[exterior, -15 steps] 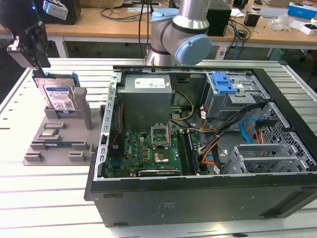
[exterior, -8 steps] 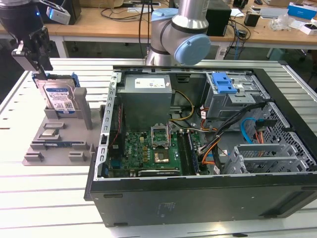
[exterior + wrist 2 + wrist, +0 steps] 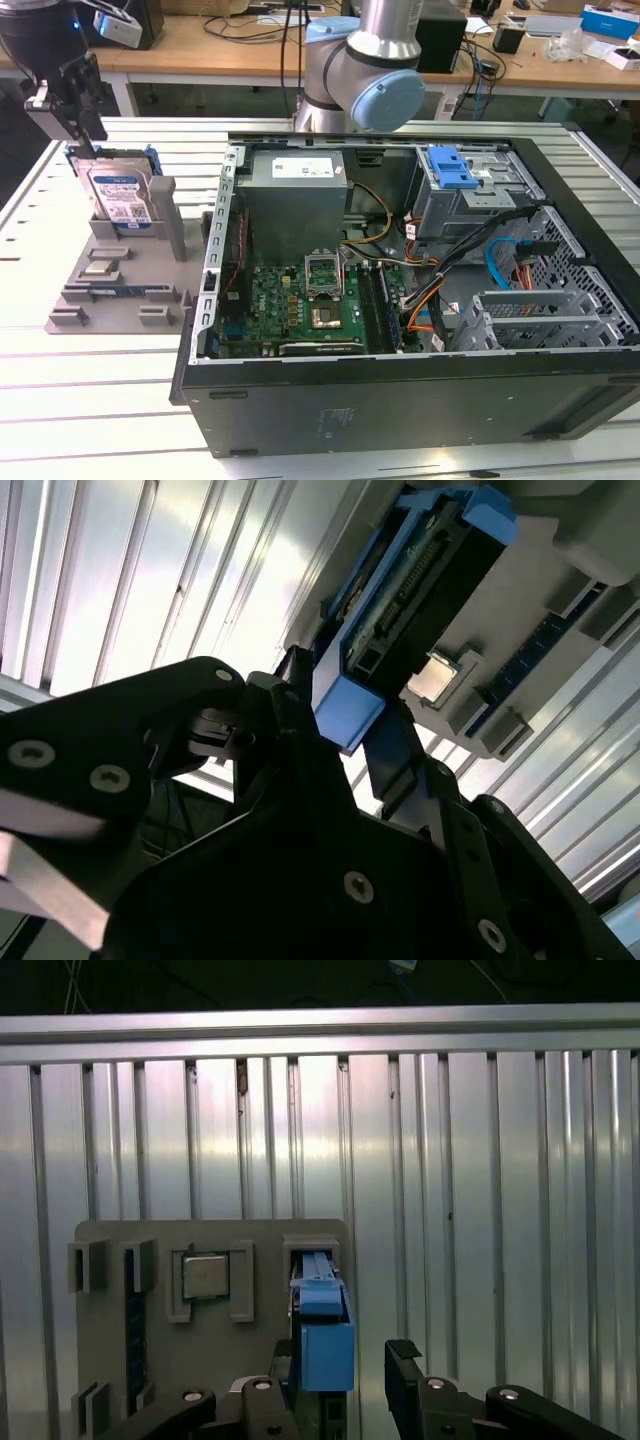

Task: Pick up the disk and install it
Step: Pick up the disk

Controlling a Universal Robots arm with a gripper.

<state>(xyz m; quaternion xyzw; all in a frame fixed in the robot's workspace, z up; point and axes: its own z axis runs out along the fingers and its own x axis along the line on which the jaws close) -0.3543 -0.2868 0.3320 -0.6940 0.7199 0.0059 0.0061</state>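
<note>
Over the grey holder (image 3: pixel 120 270), jaws spread apart, straddling the standing disk (image 3: pixel 120 195), not clamped.

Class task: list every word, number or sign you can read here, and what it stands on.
No text is readable.
White-and-blue label on the flat silver disk: too small to read.
White sticker on the grey metal power supply box: too small to read.

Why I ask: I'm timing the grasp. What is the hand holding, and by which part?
Nothing is held. The hand is open astride the blue-framed end of the disk, which stands in the grey holder.
</note>
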